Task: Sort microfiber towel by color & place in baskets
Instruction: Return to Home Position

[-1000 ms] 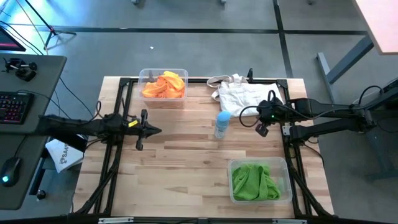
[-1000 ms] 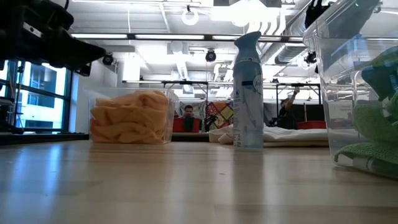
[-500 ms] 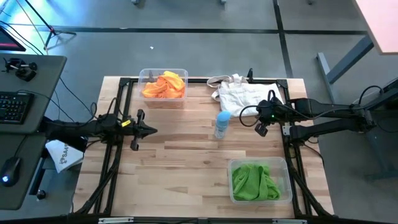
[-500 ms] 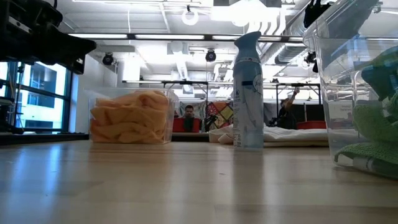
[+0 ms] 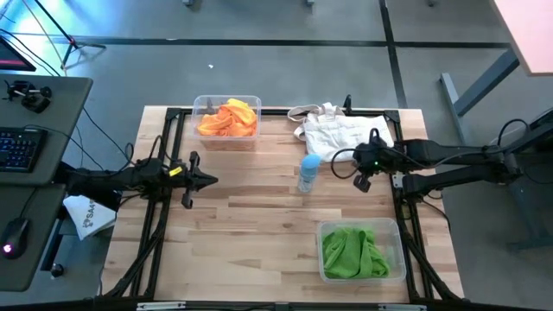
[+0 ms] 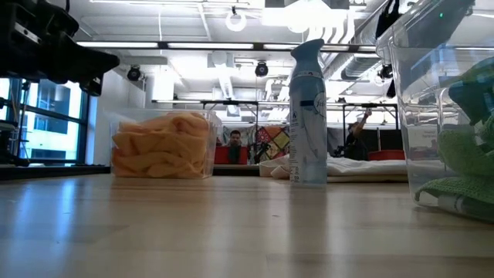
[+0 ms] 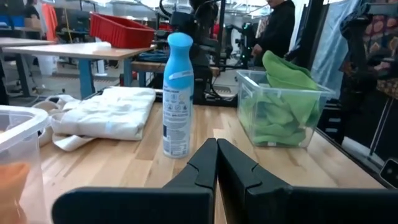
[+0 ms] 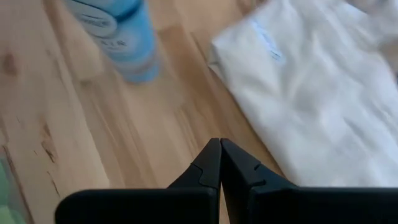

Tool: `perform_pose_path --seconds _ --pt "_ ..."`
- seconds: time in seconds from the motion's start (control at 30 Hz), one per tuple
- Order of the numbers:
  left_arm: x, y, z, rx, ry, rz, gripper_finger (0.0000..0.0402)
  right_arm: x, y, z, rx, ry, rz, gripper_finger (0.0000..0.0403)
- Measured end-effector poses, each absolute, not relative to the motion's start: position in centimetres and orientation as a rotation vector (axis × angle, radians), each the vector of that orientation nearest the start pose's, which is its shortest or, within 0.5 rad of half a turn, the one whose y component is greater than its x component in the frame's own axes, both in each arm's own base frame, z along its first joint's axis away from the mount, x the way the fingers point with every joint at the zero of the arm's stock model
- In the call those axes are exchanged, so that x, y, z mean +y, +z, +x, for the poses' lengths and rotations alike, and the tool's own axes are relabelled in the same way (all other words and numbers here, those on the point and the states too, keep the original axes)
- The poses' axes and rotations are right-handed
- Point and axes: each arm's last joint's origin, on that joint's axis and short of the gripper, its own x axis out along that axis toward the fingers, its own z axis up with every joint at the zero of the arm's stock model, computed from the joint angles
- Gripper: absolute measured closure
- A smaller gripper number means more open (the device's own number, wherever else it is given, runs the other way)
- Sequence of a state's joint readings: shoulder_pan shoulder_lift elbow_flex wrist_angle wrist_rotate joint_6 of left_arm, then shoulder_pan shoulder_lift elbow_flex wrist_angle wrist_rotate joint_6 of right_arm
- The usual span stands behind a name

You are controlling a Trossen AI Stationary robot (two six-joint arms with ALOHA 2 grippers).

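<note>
The orange microfiber towels [image 5: 228, 118] lie heaped in a clear basket [image 5: 204, 105] at the far edge of the table, also seen in the low view [image 6: 162, 145]. The green towels [image 5: 352, 252] fill the other clear basket [image 5: 396, 231] near the right front corner, also in the left wrist view [image 7: 280, 99]. My left gripper [image 5: 215, 180] hovers over the table's left part, shut and holding nothing [image 7: 216, 143]. My right gripper [image 5: 352, 166] hangs shut [image 8: 219, 143] above the wood between the bottle and the white tote.
A light-blue spray bottle [image 5: 308, 172] stands upright mid-table, between the two grippers [image 7: 176, 93]. A white cloth tote bag [image 5: 341, 130] lies flat at the far right [image 8: 311, 93]. Bare wood lies between the left gripper and the green basket. People move in the room beyond [image 6: 234, 143].
My left gripper has drawn back a little toward the table's left edge, staying shut. The towels, baskets, bottle and tote have kept their places.
</note>
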State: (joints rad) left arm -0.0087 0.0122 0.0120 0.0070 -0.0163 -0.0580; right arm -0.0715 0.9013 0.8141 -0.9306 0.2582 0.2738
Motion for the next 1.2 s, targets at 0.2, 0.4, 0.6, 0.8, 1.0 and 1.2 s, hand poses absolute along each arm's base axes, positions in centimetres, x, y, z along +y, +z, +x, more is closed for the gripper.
perform_pose_path --seconds 0.2,0.4,0.6,0.8,1.0,1.2 --pt "-0.1 16.7 9.8 0.003 0.003 -0.051 0.0401 -1.8 22.8 16.7 0.814 -0.336 0.128 0.0403" --pt "-0.1 16.7 9.8 0.004 0.003 -0.05 0.0401 -1.5 20.0 16.6 0.623 -0.201 0.127 0.0403" --pt "-0.1 16.7 9.8 0.003 0.003 -0.049 0.0401 -1.3 19.1 15.4 0.47 -0.156 0.158 0.0403" --pt "-0.1 16.7 9.8 0.003 0.003 -0.049 0.0401 -1.0 19.5 14.0 0.357 -0.104 0.155 0.0403" --pt "-0.1 16.7 9.8 0.002 0.003 -0.049 0.0401 -0.5 18.6 12.6 0.25 -0.064 0.164 0.0403" --pt "-0.1 16.7 9.8 0.002 0.003 -0.049 0.0401 0.1 18.3 11.8 0.116 -0.02 0.153 0.0403"
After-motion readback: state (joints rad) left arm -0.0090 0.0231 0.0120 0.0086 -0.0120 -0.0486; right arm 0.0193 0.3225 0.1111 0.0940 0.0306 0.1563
